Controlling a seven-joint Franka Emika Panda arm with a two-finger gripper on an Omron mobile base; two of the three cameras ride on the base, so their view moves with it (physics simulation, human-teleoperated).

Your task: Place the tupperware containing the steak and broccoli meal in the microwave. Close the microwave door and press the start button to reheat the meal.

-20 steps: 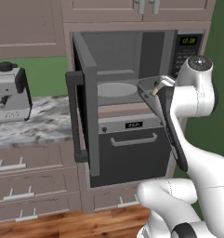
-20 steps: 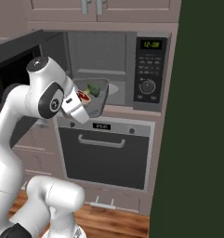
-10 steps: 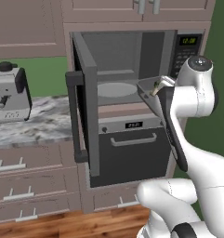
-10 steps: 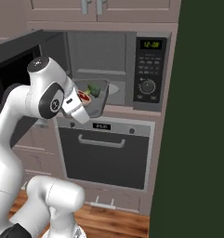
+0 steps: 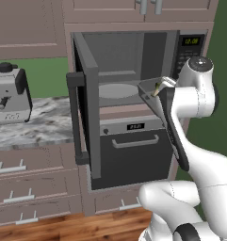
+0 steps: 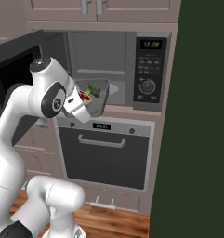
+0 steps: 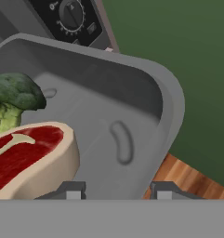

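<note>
At the left, the microwave door [image 5: 86, 108] stands wide open. In front of the open microwave [image 6: 113, 65] the gripper [image 7: 115, 193] holds the tupperware [image 6: 95, 95] by its near wall, with the fingers closed on it, at the height of the opening. Inside lie the steak [image 7: 32, 155] and the broccoli [image 7: 13, 97]. At the right is the keypad [image 6: 149, 74].
</note>
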